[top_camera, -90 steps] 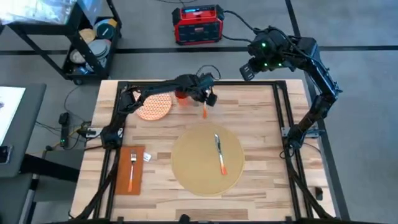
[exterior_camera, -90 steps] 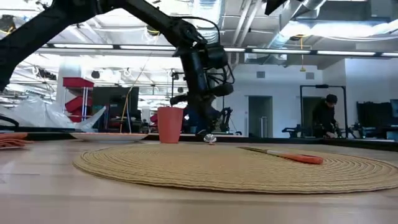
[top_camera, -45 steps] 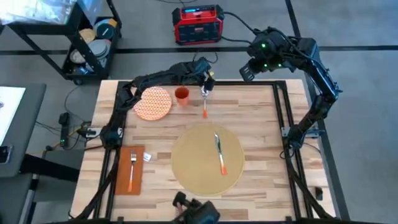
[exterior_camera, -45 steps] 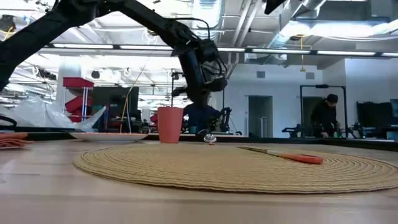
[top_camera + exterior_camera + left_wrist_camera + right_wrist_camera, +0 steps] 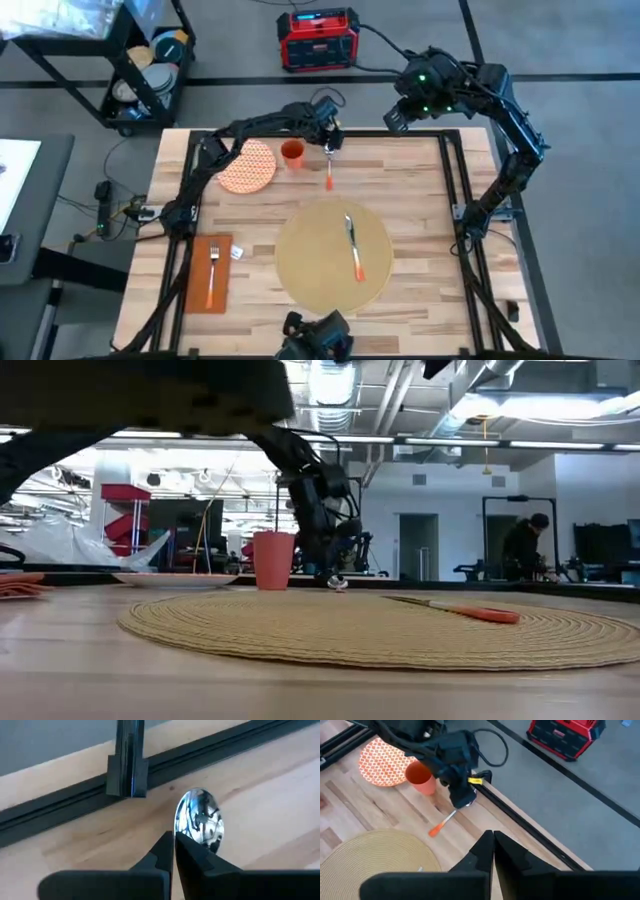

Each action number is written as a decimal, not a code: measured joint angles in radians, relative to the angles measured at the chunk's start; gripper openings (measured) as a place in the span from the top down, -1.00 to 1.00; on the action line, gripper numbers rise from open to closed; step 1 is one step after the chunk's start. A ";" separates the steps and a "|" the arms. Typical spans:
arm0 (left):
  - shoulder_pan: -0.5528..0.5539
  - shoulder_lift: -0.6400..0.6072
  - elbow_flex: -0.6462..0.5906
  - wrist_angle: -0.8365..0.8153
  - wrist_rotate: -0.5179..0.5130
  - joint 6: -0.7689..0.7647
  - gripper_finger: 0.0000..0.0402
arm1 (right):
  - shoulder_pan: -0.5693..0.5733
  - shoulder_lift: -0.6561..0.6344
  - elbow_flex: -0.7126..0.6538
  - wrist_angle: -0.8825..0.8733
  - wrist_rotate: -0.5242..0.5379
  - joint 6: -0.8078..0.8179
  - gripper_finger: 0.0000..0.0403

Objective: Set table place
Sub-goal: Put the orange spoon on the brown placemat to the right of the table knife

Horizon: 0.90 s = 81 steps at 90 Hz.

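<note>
Orange-handled spoon (image 5: 329, 172): on table (image 5: 430, 230), 12 o'clock of placemat (image 5: 310, 270), beside cup (image 5: 292, 152). Left gripper (image 5: 329, 143): over spoon bowl, fingers pressed together, holding nothing. You should part fingers, shift toward handle, descend square. Right gripper (image 5: 492, 851): parked high, fingers together, empty.

Dark jointed arms, black cables, green wrist light

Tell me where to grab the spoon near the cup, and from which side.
Grip the spoon from above, probably on its thin neck between bowl and orange handle. It lies flat on the table, bowl toward the far edge, right beside the left gripper; the cup stands apart.
</note>
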 joint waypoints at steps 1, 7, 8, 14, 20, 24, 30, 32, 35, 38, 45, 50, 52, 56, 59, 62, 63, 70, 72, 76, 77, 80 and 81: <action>0.000 0.003 0.006 -0.005 -0.002 0.000 1.00 | 0.002 0.000 0.000 0.000 0.000 0.003 1.00; -0.002 0.011 0.034 -0.022 -0.038 0.018 1.00 | 0.010 -0.008 0.000 0.000 -0.001 0.014 1.00; -0.002 0.011 0.040 -0.025 -0.047 0.021 1.00 | 0.011 -0.010 0.000 0.000 -0.001 0.015 1.00; 0.001 0.007 0.062 -0.045 -0.087 0.044 1.00 | 0.027 -0.018 0.000 0.001 -0.001 0.018 1.00; 0.012 0.005 0.075 -0.055 -0.095 0.051 1.00 | 0.038 -0.031 0.000 0.001 -0.001 0.018 1.00; 0.018 0.005 0.076 -0.074 -0.086 0.046 1.00 | 0.045 -0.038 0.000 0.002 -0.001 0.019 1.00; 0.024 0.007 0.069 -0.097 -0.080 0.043 1.00 | 0.057 -0.049 0.000 0.005 -0.001 0.031 1.00; 0.026 0.007 0.067 -0.100 -0.079 0.042 1.00 | 0.060 -0.053 0.000 0.006 0.000 0.035 1.00; 0.029 0.008 0.064 -0.103 -0.075 0.037 1.00 | 0.064 -0.060 0.000 0.010 0.000 0.038 1.00; 0.030 0.008 0.061 -0.101 -0.075 0.034 1.00 | 0.070 -0.067 0.000 0.014 0.000 0.039 1.00; 0.034 0.008 0.056 -0.091 -0.061 0.033 1.00 | 0.083 -0.082 0.000 0.021 0.000 0.045 1.00; 0.038 0.015 0.056 -0.083 -0.010 0.026 1.00 | 0.089 -0.091 0.000 0.032 0.000 0.048 1.00; 0.039 0.023 0.059 -0.072 0.012 0.019 1.00 | 0.091 -0.094 0.000 0.039 0.000 0.050 1.00; 0.039 0.036 0.064 -0.059 0.057 -0.003 1.00 | 0.098 -0.100 0.000 0.050 0.001 0.055 1.00; 0.039 0.049 0.069 -0.069 0.091 -0.013 1.00 | 0.103 -0.103 0.000 0.056 0.001 0.055 1.00; 0.037 0.062 0.080 -0.080 0.109 -0.022 1.00 | 0.106 -0.109 0.000 0.064 0.001 0.056 1.00; 0.036 0.064 0.082 -0.079 0.110 -0.024 1.00 | 0.109 -0.111 0.000 0.068 0.001 0.057 1.00; 0.039 0.063 0.091 -0.080 0.111 -0.028 1.00 | 0.123 -0.122 0.000 0.080 0.002 0.073 1.00; 0.042 0.059 0.093 -0.080 0.110 -0.034 1.00 | 0.129 -0.127 0.000 0.087 0.003 0.077 1.00; 0.050 0.055 0.096 -0.085 0.116 -0.056 1.00 | 0.140 -0.134 0.000 0.103 0.003 0.080 1.00; 0.051 0.054 0.096 -0.087 0.120 -0.061 1.00 | 0.144 -0.135 0.000 0.106 0.003 0.080 1.00; 0.054 0.054 0.096 -0.090 0.141 -0.068 1.00 | 0.154 -0.141 0.000 0.112 0.003 0.081 1.00; 0.055 0.055 0.096 -0.090 0.148 -0.071 1.00 | 0.157 -0.143 0.000 0.114 0.003 0.081 1.00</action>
